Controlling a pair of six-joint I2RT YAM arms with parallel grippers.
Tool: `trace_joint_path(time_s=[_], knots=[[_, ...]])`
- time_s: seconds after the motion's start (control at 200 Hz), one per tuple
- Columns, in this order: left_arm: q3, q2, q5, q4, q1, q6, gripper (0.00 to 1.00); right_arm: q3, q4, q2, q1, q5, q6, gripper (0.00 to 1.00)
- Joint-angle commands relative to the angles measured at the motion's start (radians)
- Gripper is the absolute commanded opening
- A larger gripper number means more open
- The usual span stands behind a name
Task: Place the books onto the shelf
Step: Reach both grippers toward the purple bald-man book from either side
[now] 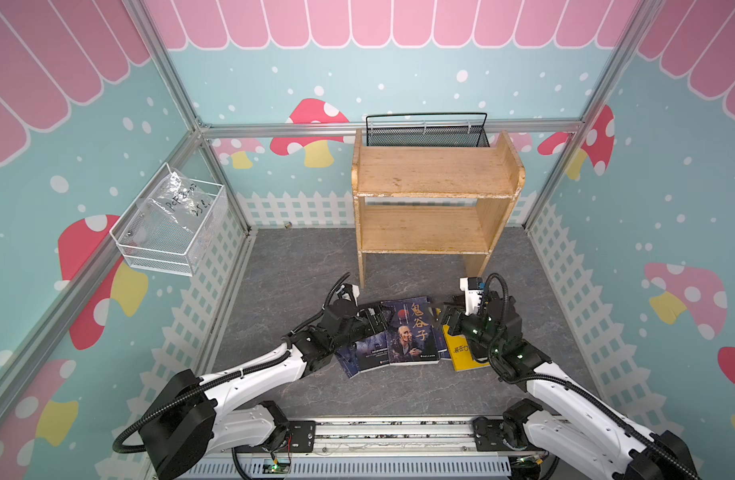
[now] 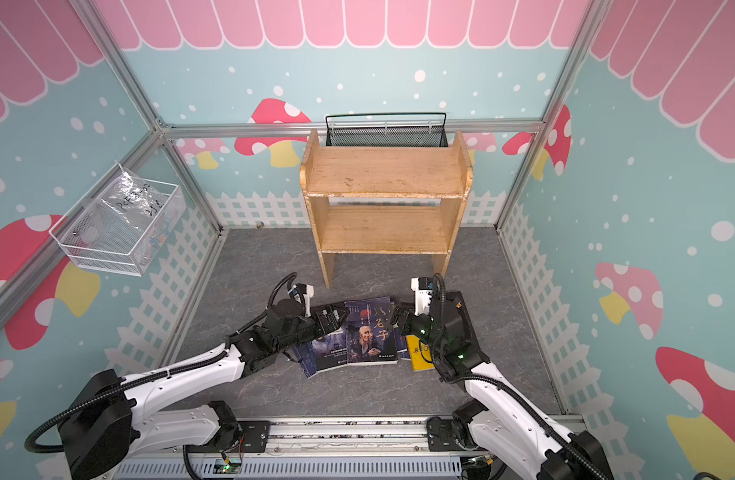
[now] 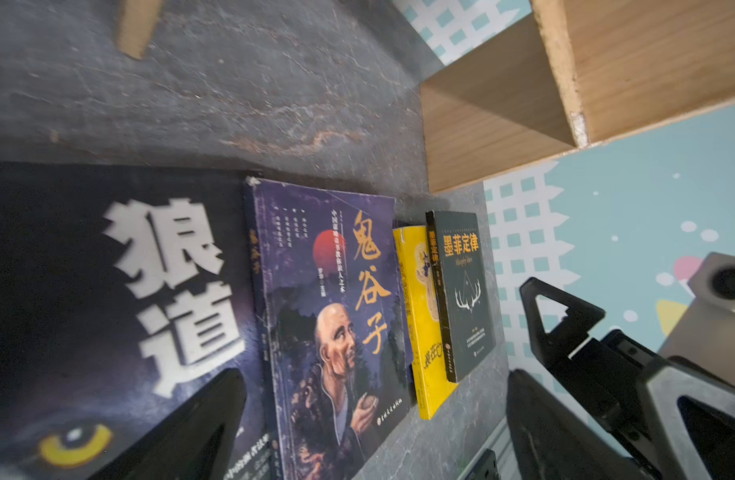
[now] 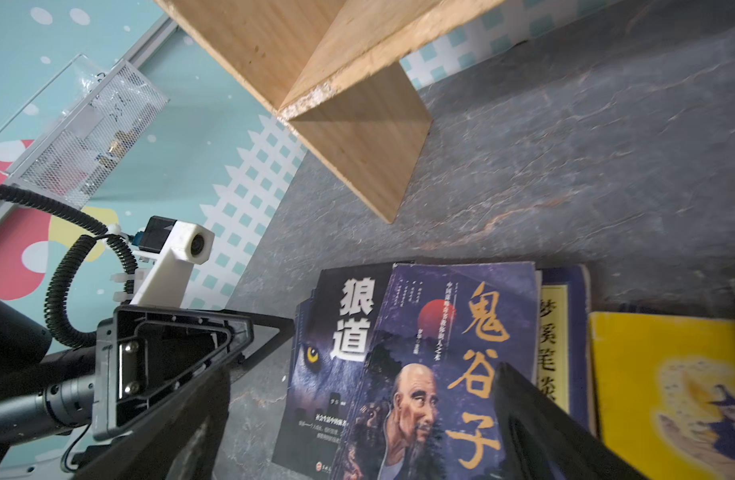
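Several books lie overlapping on the grey floor in front of the shelf (image 1: 432, 174) (image 2: 382, 174). The robed-man book (image 1: 411, 330) (image 3: 336, 324) (image 4: 440, 374) is on top, partly over the black wolf-eye book (image 1: 370, 353) (image 3: 108, 291) (image 4: 336, 353). To its right are a navy book with a yellow label (image 4: 559, 332), the bright yellow book (image 1: 461, 355) (image 4: 669, 395) and the black antler book (image 3: 463, 291). My left gripper (image 1: 378, 318) (image 3: 374, 372) is open, above the wolf-eye and robed-man books. My right gripper (image 1: 442, 318) (image 4: 361, 368) is open above the pile, by the robed-man book's right side. Neither holds anything.
A black mesh basket (image 1: 426, 131) stands behind the shelf. A white wire basket (image 1: 170, 224) with a plastic bag hangs on the left wall. The shelf's plank legs (image 3: 482, 124) (image 4: 357, 137) stand just beyond the pile. A metal rail (image 1: 378, 432) runs along the front.
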Motion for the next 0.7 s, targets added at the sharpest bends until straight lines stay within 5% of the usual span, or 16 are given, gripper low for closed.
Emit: trace_joint_path(time_s=[0.0, 0.13, 0.225, 0.405, 0.555, 0.695], knots=[[-0.015, -0.018, -0.035, 0.172, -0.006, -0.035, 1.0, 0.01, 0.101, 0.005, 0.059, 0.052, 0.1, 1.0], [-0.081, -0.01, 0.03, 0.352, 0.025, -0.091, 1.0, -0.046, 0.257, -0.027, 0.063, 0.031, 0.119, 0.99], [-0.104, 0.026, 0.119, 0.449, 0.073, -0.112, 0.99, -0.037, 0.064, -0.05, 0.052, 0.162, 0.198, 1.0], [0.045, 0.139, 0.215, 0.145, 0.09, -0.042, 0.99, 0.052, -0.123, 0.035, 0.043, 0.27, 0.123, 1.0], [0.154, 0.213, 0.112, -0.172, 0.036, 0.103, 0.98, 0.177, -0.327, 0.176, 0.042, 0.288, 0.044, 0.99], [0.143, 0.253, 0.121, -0.2, 0.015, 0.121, 0.98, 0.163, -0.302, 0.263, 0.042, 0.206, 0.038, 0.97]])
